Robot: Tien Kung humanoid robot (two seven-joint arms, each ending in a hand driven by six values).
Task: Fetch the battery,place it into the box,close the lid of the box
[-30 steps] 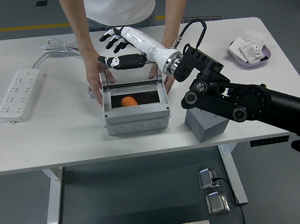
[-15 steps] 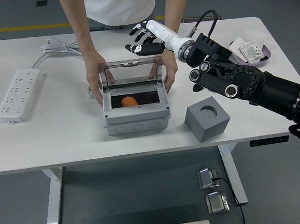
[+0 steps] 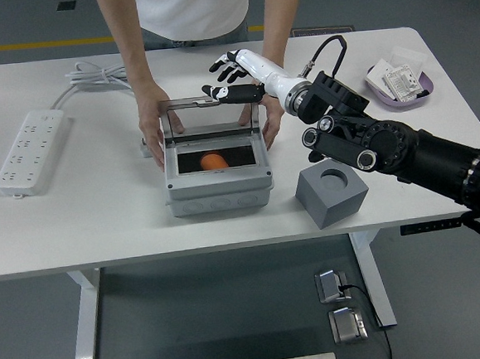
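Observation:
A grey box [image 3: 218,189] stands mid-table with its clear lid [image 3: 210,117] raised upright. An orange battery [image 3: 212,160] lies inside it. My right hand [image 3: 230,80] reaches in from the right, fingers spread, with the thumb at the lid's top edge near the latch. It holds nothing. A person at the far side steadies the box with one hand [image 3: 154,128] on its left side and the other hand [image 3: 271,120] on its right. My left arm is out of view.
A grey block with a round hole [image 3: 332,191] sits right of the box, under my forearm. A white power strip [image 3: 27,151] lies at the left. A purple tray [image 3: 402,83] with packets is at the back right.
My right hand first pulled back up and to the right from the lid, then came back down left onto the lid's top edge. The lid still stands upright.

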